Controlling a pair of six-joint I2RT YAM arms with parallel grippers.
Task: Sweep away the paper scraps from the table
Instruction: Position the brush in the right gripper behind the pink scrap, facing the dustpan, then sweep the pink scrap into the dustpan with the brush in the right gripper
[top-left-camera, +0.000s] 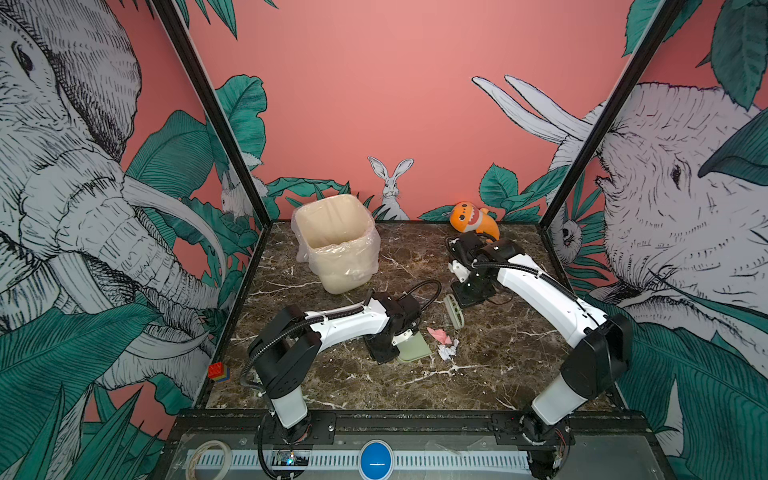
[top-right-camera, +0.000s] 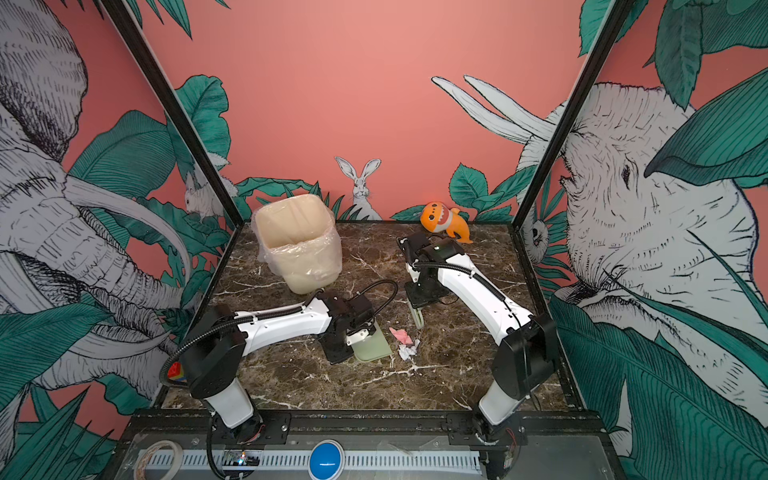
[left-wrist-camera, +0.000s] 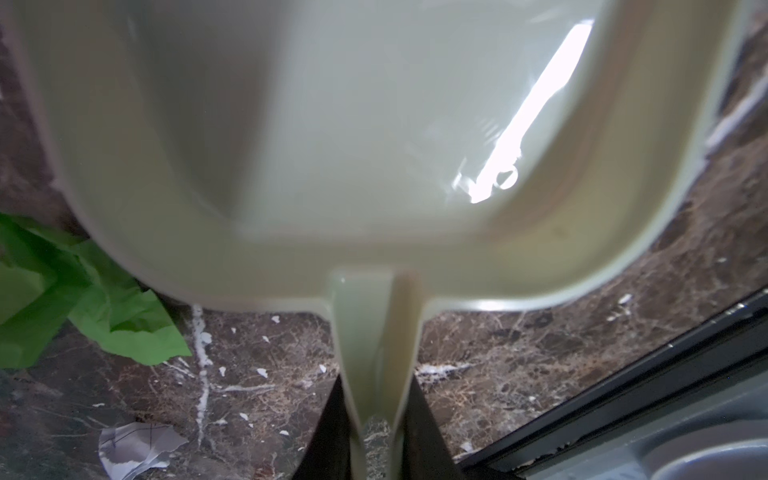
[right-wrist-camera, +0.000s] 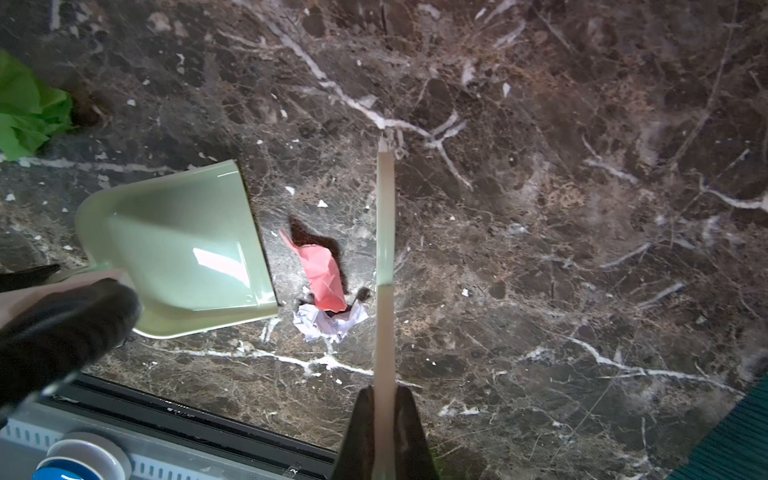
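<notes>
My left claw is clamped on the handle of the dustpan, and my right claw is pinched tight on the brush. Two paper scraps, pink and white, lie touching on the bench just off the dustpan's open lip, between it and the brush. A green scrap lies beside the dustpan's side wall, near my left claw.

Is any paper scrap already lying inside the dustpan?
No, the dustpan is empty; the pink scrap and white scrap lie on the table just beyond its lip.
</notes>
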